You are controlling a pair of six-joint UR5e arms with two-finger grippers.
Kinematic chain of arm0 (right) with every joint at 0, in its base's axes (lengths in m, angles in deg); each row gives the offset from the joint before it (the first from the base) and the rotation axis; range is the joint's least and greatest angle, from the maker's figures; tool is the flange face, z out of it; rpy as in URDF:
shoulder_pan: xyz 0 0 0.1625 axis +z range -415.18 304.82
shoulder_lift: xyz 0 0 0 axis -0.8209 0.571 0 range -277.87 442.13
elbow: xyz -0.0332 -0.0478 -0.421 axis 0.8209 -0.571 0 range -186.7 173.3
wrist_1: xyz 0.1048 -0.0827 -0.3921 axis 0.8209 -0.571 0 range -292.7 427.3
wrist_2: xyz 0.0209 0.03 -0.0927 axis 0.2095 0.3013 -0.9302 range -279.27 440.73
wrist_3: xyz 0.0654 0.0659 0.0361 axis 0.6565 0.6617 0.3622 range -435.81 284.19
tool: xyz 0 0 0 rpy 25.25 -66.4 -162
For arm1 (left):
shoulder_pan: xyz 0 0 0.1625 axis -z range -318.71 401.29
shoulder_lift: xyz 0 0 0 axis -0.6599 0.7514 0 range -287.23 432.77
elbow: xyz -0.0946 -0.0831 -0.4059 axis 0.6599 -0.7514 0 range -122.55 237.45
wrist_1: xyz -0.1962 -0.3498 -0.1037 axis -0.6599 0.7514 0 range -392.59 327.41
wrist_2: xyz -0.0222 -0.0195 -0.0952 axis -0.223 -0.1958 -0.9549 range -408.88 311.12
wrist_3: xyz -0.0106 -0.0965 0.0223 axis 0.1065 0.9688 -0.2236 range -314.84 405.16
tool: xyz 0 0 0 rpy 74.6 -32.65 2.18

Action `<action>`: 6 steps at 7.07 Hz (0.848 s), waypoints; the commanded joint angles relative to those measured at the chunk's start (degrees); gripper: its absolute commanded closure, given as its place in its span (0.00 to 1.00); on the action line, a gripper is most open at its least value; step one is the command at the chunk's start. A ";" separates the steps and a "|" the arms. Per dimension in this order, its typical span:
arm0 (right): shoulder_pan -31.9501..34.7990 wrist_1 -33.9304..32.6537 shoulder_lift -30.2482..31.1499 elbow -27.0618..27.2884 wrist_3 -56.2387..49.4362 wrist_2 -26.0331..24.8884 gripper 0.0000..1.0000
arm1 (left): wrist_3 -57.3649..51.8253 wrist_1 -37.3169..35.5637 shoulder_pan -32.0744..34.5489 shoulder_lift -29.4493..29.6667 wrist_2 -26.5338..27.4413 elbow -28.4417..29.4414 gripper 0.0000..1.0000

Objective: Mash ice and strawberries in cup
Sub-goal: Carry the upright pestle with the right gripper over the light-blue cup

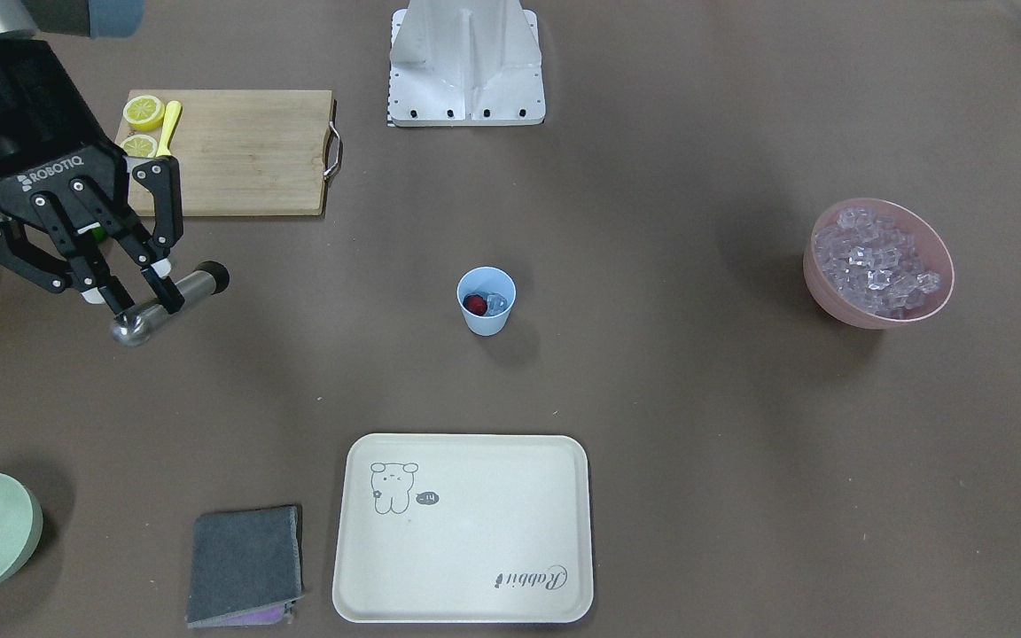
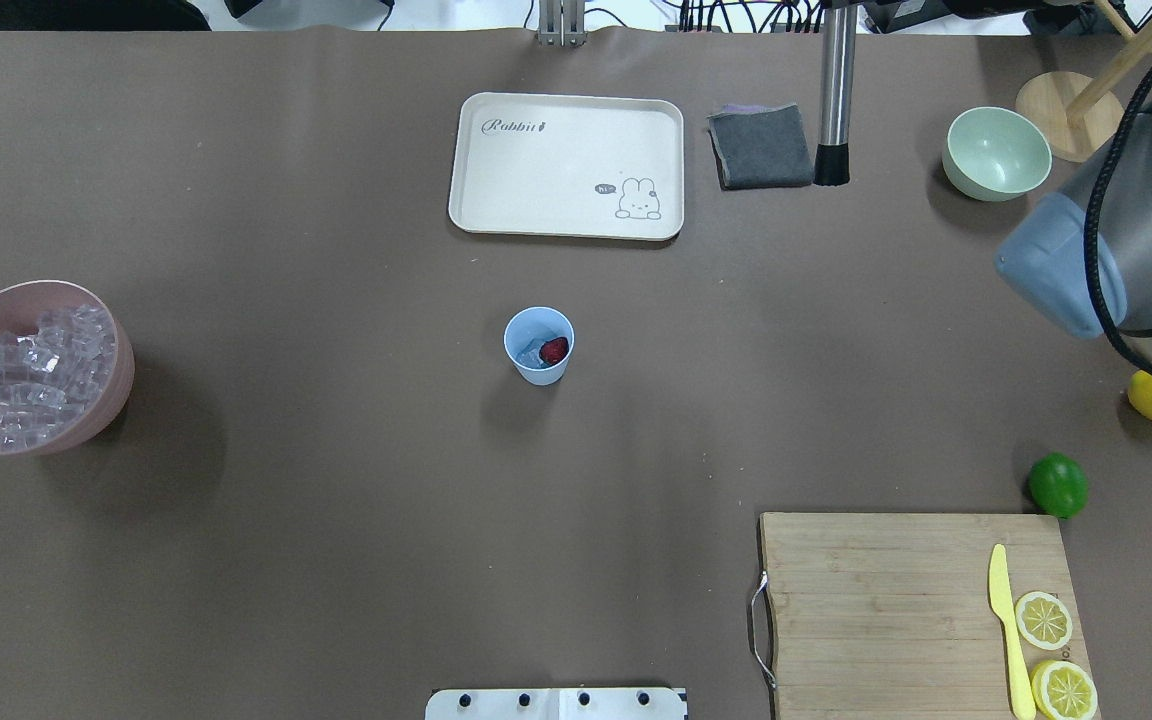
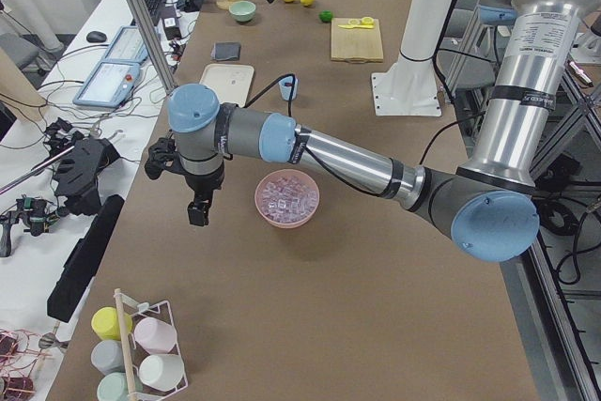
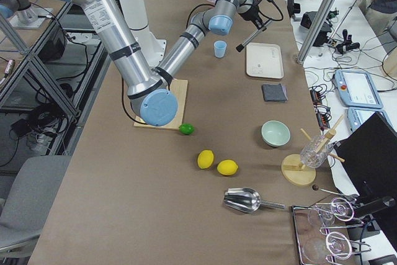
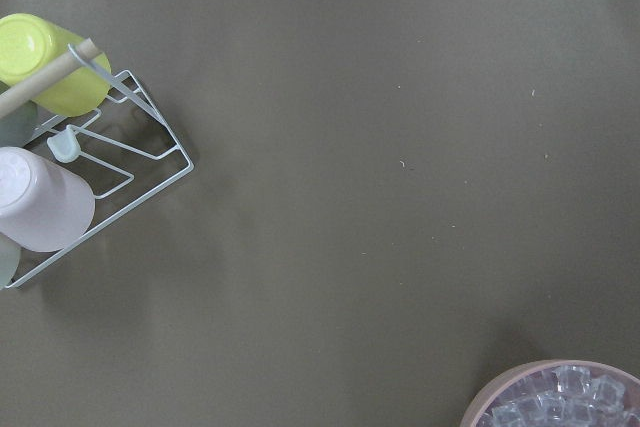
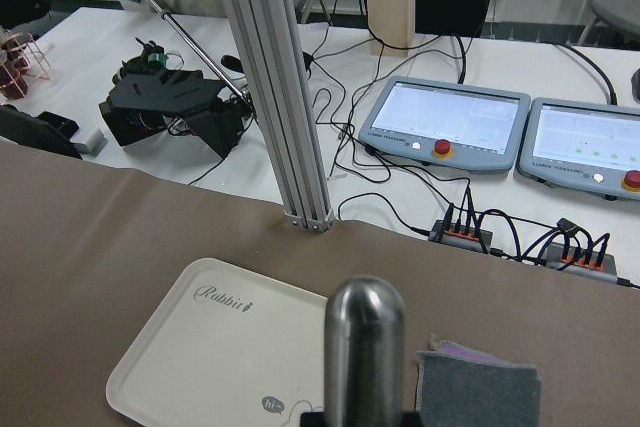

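– Steel rod, smooth, round-nosed, black-capped: my right gripper point(image 1: 149, 297) is clamped across this muddler point(image 1: 200, 282).
– And the cup point(image 1: 486, 321)?
– Light-blue plastic, tapered, upright mid-table, well apart from the rod; a red strawberry point(image 1: 474, 304) sits beside glassy ice point(image 1: 498, 303) inside.
– Your left gripper point(image 3: 198, 211)?
– Near the pink bowl point(image 3: 286, 223) of faceted cubes, holding nothing; clamped shut or released, I cannot tell.

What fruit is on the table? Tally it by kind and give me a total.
Whole lemons: 2
Cut lemon pieces: 2
Lime: 1
Strawberry: 1
Total: 6
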 commanded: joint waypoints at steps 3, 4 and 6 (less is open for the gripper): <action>-13.67 12.36 0.41 -0.18 1.87 -23.98 1.00 | 0.15 0.14 0.10 -0.93 -0.46 0.93 0.03; -16.23 13.17 -0.11 -0.44 1.79 -28.39 1.00 | 0.15 0.22 0.09 -0.93 -0.46 1.54 0.03; -21.15 17.19 -0.20 -1.14 3.62 -34.64 1.00 | 0.15 0.22 0.18 -0.93 -1.25 1.55 0.03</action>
